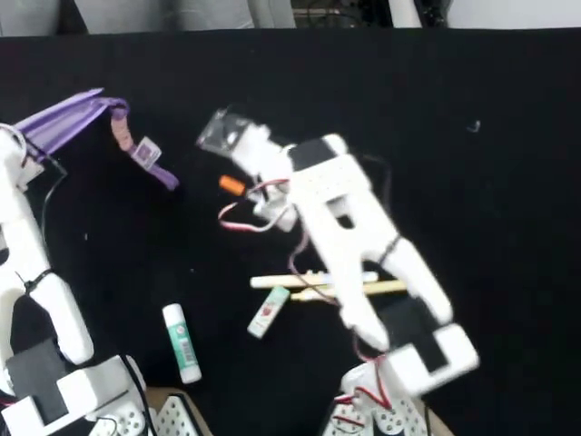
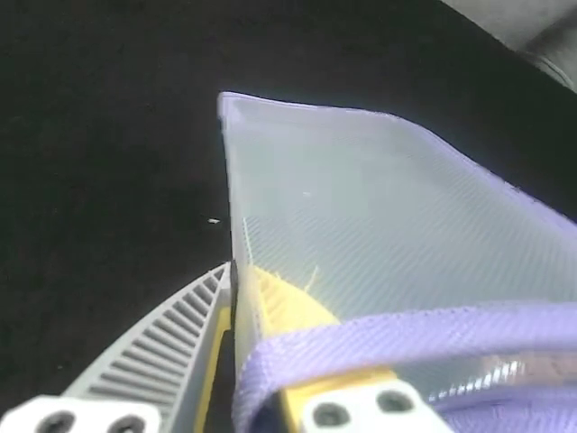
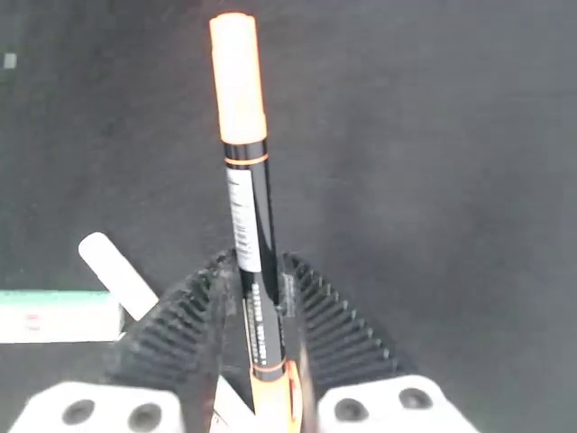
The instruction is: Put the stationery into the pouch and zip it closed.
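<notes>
Right wrist view has the right end effector clamped on an orange-capped marker, gripped near its rear so the capped end leads, probably ready to slide into the pouch. The left end effector pinches the pouch's edge and holds it raised, presumably to present its mouth. Bare worktop separates marker and pouch, while the glue stick and pencils lie well apart from the pouch.

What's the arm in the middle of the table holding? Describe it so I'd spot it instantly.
On the black table, find the right arm stretched across the middle. Its end effector pinches a black pen with an orange cap, the only stationery held rather than lying loose.
</notes>
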